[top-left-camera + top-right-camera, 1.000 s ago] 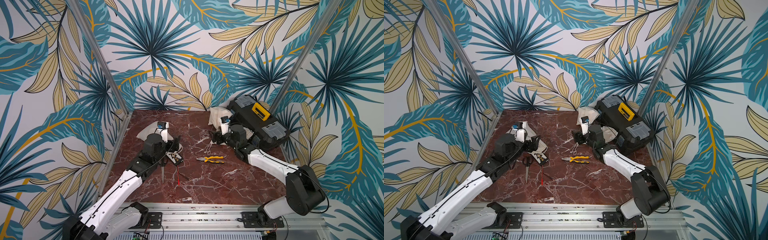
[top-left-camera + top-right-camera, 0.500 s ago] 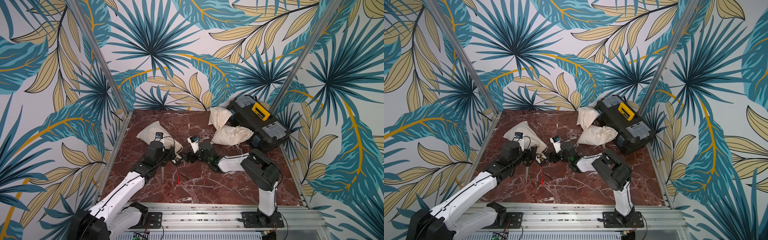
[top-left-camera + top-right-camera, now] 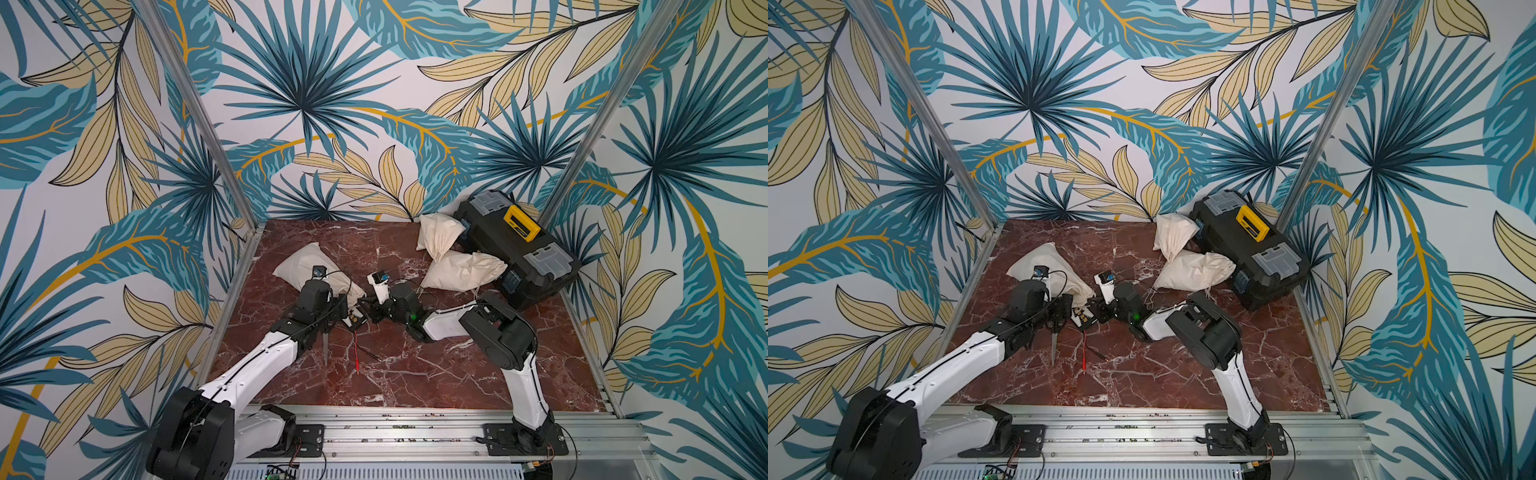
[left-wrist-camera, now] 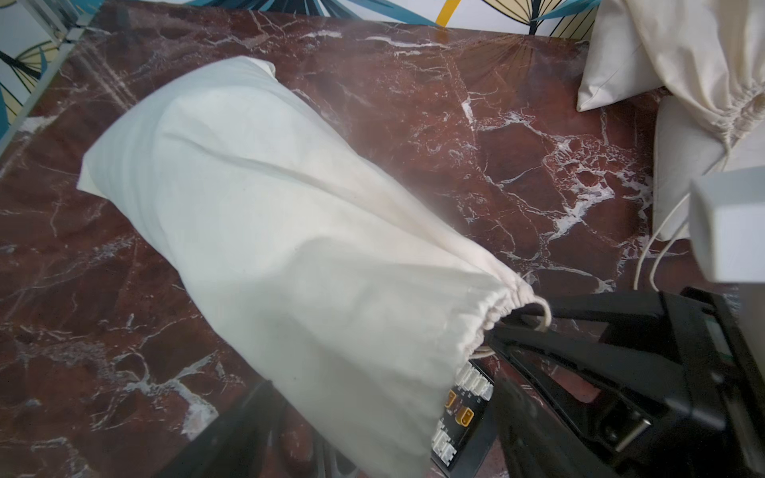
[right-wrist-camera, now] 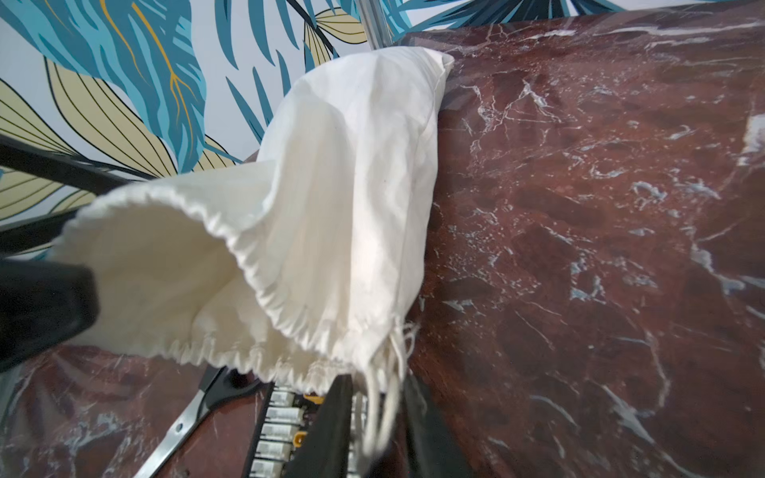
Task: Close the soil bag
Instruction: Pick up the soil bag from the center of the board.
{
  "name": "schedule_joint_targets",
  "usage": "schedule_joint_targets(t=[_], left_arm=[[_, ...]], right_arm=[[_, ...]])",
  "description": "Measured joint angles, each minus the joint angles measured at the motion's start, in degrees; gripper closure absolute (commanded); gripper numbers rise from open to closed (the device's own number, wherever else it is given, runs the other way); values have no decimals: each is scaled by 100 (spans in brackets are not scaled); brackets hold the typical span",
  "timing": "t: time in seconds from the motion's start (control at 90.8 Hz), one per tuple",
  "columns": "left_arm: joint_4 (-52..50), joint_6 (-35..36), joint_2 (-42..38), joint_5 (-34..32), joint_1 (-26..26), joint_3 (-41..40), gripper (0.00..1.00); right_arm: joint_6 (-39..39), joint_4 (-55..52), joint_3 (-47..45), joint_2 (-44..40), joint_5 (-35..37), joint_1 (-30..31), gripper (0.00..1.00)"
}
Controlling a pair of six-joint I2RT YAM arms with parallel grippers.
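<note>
Two white-and-black robot arms reach from a front rail over a red-brown marble table [image 3: 415,374], walled by blue and tan leaf-print panels. The soil bag [image 3: 297,266], made of cream cloth, lies on its side at the back left of the table, with its mouth pointing toward the table's middle. In the right wrist view the mouth gapes open, its hem puckered along the drawstring [image 5: 383,414].

The left gripper [image 4: 376,438] sits at the mouth end with its jaws spread wide, one finger on each side of the bag. Whether they touch the cloth cannot be told. The right gripper [image 5: 376,387] meets the bag from the opposite side. Its jaws are drawn close, leaving a narrow gap in which the drawstring's loose ends hang. In the left wrist view a loop of drawstring lies over one finger [image 4: 588,312]. Whether the drawstring is pinched cannot be told.

Under the mouth lies a small circuit board [image 4: 459,409] with yellow plugs; any print on it is too blurred to read. Scissors [image 3: 326,349] lie beside it, partly beneath the left arm, with the blades pointing toward the rail. A thin red probe [image 3: 356,353] lies just beside them.

At the back right stands a black toolbox [image 3: 544,286] with grey latches and a yellow handle [image 3: 521,222]. The dark mark on the handle is too small to read. Two other bags [image 3: 461,270], also cream, rest against the toolbox with their mouths gathered.
</note>
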Motion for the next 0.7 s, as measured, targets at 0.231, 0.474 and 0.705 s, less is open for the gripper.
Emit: schedule_joint_targets(t=[0.231,0.474,0.705], left_arm=[[33,-170,501,52,105,26,70],[-44,-26,575,85,332,352,97],[-24,190,855,979,308,1897,98]], right_arm=[[-498,-337,-422,-579,341,-2,100],[-1373,-852,-417,-1325,1298,-125,100],[-2391,-1836,385,-2103,1963,-669,100]])
